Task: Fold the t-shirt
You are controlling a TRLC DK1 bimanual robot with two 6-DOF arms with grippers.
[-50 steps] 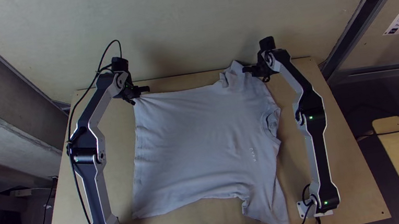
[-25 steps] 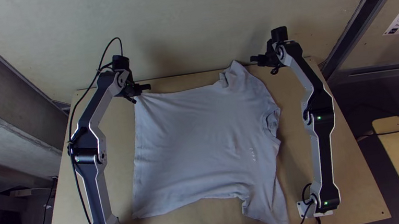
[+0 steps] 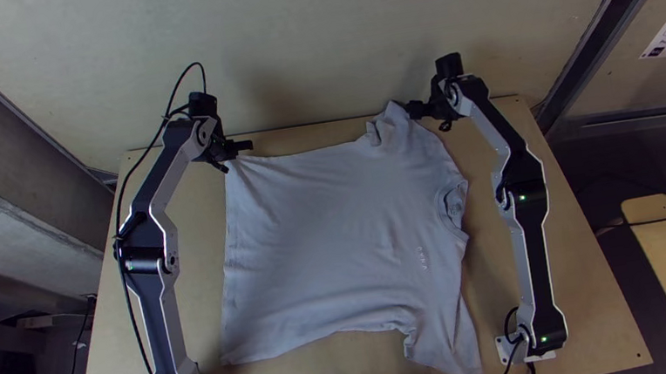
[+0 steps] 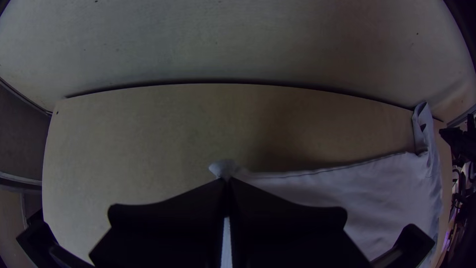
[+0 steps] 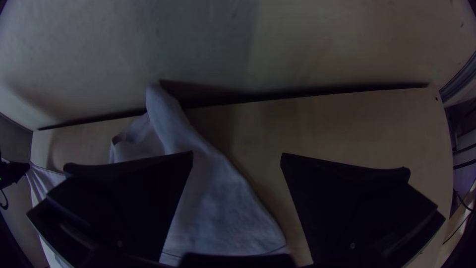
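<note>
T-shirt corner [image 4: 223, 168] in end effector [image 3: 230, 156]

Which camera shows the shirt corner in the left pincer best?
The left wrist view: the corner juts close up from the left pincer. The top view shows it small, beside the pincer; the right wrist view, far off near its edge.
</note>
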